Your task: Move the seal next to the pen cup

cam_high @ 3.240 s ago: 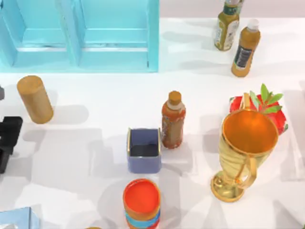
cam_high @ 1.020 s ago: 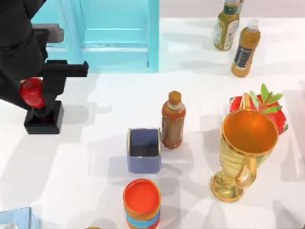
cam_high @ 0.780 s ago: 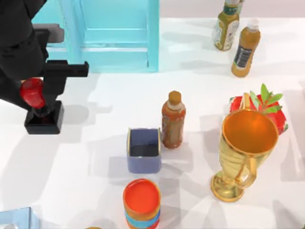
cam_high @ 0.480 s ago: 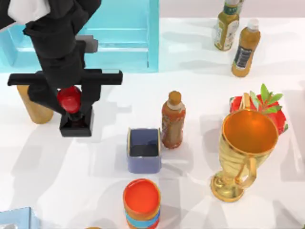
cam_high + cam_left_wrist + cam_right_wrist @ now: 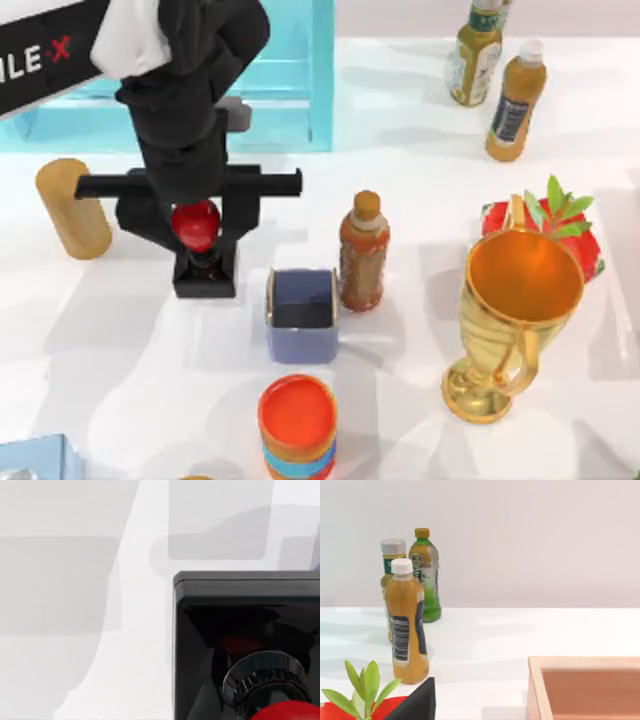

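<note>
In the top view, your left gripper sits left of frame centre, jaws clenched on the seal, whose knob points up. Its black base lies just left of the pen cup, still a little above the counter.

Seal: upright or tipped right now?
Upright: the seal has its red knob directly above its black base, held in the left gripper.

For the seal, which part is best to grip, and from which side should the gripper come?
Grip the seal at its round red knob, coming from above. It is upright with its black square base down, so the knob is the narrow top part. The left gripper holds it this way, just left of the pen cup.
</note>
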### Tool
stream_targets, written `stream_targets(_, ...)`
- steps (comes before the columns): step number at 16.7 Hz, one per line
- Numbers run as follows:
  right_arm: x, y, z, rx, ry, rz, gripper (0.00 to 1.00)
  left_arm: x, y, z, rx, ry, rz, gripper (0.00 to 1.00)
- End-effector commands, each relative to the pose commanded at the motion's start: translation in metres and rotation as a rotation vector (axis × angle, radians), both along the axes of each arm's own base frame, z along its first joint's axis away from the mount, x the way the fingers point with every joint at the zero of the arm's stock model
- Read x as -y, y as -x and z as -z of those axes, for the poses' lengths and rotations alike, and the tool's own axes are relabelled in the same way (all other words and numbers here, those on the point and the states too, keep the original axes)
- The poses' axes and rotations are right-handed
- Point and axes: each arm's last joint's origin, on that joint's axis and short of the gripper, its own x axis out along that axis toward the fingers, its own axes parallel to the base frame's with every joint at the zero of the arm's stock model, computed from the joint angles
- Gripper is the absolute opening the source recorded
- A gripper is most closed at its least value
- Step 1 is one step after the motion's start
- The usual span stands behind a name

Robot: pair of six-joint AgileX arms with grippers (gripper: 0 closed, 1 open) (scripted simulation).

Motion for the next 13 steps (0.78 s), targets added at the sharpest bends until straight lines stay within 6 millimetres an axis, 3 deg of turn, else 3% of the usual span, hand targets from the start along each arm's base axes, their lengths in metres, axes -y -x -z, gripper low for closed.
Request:
stream_targets(8,0.0,0.0,0.0,0.0,0.0,0.0,1.0,0.002,0.0,0.015,-0.001,-0.001,0.002,0.0)
stream_targets(13,0.0,0.0,0.0,0.0,0.0,0.0,1.0,0.002,0.0,0.015,-0.001,-0.001,0.002,0.38)
